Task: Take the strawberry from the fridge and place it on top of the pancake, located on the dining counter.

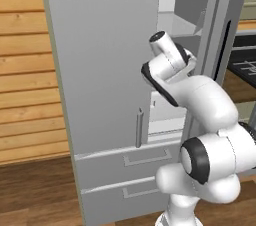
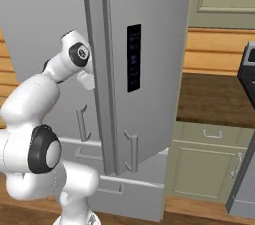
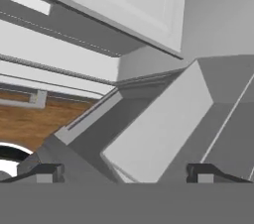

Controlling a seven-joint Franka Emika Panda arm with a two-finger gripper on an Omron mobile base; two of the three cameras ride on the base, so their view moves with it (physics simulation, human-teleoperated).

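Gripper (image 3: 126,174): dark fingertips spread wide, holding nothing, reaching into open compartment | tall light grey double-door fridge (image 1: 107,70): right door ajar, white shelves visible, contents indiscernible | strawberry: position cannot be told

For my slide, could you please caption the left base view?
White arm reaching into the grey fridge past its partly opened right door.

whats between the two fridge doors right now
In the left base view, the robot arm reaches through the gap between the shut left door and the partly open right door of the fridge, toward the white shelves inside.
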